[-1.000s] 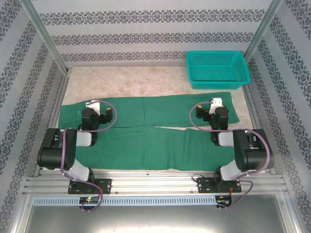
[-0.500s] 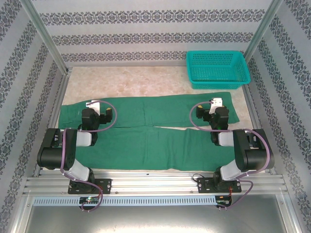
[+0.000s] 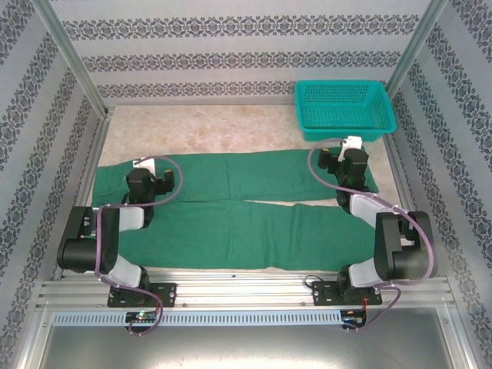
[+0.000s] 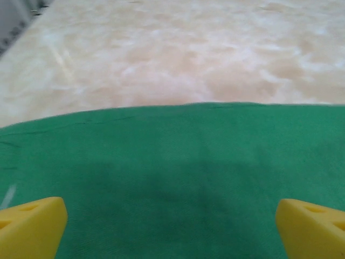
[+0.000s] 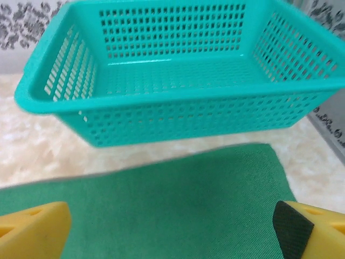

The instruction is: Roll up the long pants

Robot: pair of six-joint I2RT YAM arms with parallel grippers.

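**Flat cloth, wide-open fingers, a basket close ahead**

The pants (image 3: 246,227) lie spread flat across the counter (image 3: 231,127). One leg is under both pairs of fingers and the other lies behind them, nearer the arm bases. A slit parts the legs for most of their run, and they join only on the left-finger side. The left fingers (image 4: 31,225) are spread wide with nothing between them, low over the cloth, whose far edge lies just ahead of them. The right fingers (image 5: 32,229) are likewise wide apart and empty, over the far leg's end, whose corner sits ahead and to their right. Whether either pair touches the cloth I cannot tell.

Likely trouble, biggest first:

- **Missed pinch:** the cloth looks thin and lies flush, so fingers closing from above may slide off it, or scrape the counter and take no fold.
- **Uneven lift:** if one pair bites and the other misses, the leg would lift askew and any roll would start crooked.
- **Loose roll:** with the legs apart, rolling them together could come out lopsided, and soft cloth may spring open once let go.
- **Single layer:** a pinch may take one layer and leave the one beneath.

Bare counter lies beyond the left fingers, with nothing in their way. The basket (image 5: 161,97) stands just beyond the right fingers, past the cloth's edge and not on it. A forward reach or a high lift there could knock it.
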